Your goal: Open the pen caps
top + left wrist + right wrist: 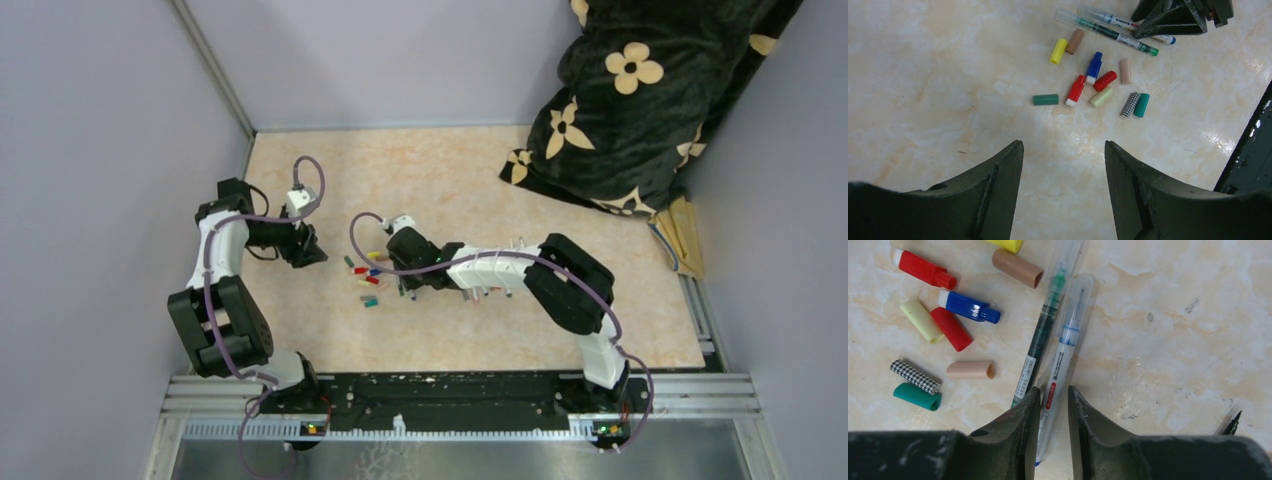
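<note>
Several loose pen caps in red, blue, yellow, green, brown, pink and houndstooth lie scattered on the marble table. Beside them lie two clear-capped pens, one green and one blue, side by side. My right gripper straddles the blue pen's barrel. Its left finger touches the barrel, while a slim gap shows at its right finger. In the top view this gripper sits just right of the cap cluster. My left gripper hovers open and empty, a short way from the caps, over bare table.
A black flowered blanket is heaped at the back right corner. A dark pen tip pokes in at the right wrist view's lower right. Grey walls enclose the table on three sides, and a metal rail runs along the near edge.
</note>
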Tool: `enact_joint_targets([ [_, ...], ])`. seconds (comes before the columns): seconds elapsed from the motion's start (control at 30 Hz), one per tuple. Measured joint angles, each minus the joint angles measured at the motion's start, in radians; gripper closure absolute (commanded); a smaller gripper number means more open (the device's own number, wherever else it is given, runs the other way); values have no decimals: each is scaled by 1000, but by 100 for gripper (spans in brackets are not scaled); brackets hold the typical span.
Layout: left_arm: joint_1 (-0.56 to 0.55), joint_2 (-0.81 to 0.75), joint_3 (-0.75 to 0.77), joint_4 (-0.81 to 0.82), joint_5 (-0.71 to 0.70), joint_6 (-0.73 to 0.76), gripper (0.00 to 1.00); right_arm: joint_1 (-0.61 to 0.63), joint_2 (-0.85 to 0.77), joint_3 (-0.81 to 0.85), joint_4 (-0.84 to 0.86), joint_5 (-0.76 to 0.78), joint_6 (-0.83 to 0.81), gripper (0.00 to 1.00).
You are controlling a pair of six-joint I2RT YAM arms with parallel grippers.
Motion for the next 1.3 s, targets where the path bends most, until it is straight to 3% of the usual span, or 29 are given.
enact_joint_targets([
  [0.13,3,7,0,-6,2,6,32,7,-2,-24,37,38,0,100],
  [0.3,3,7,-19,-25,40,58,28,6,-29,-67,71,49,-6,100],
  [0.5,-43,-40,-145,-40,78,143,26,-50,-105,-150,59,-27,-18,100],
  [0.63,-182,-116,-183,2,56,140,25,-144,-180,-192,58,-181,-19,100],
  [0.8,-385,-183,-185,78,5,130,25,-237,-249,-197,60,-481,-20,100],
  [1.0,-544,-223,-192,148,-93,148,25,-244,-256,-172,-8,-810,-42,100],
  [1.1,-613,-253,-209,171,-145,164,27,-244,-256,-159,-26,-905,-52,100],
  [1.2,-678,-262,-220,180,-187,167,32,-244,-254,-153,-24,-983,-51,100],
  [1.3,-713,-261,-233,187,-216,166,47,-244,-244,-148,-10,-1033,-36,100],
])
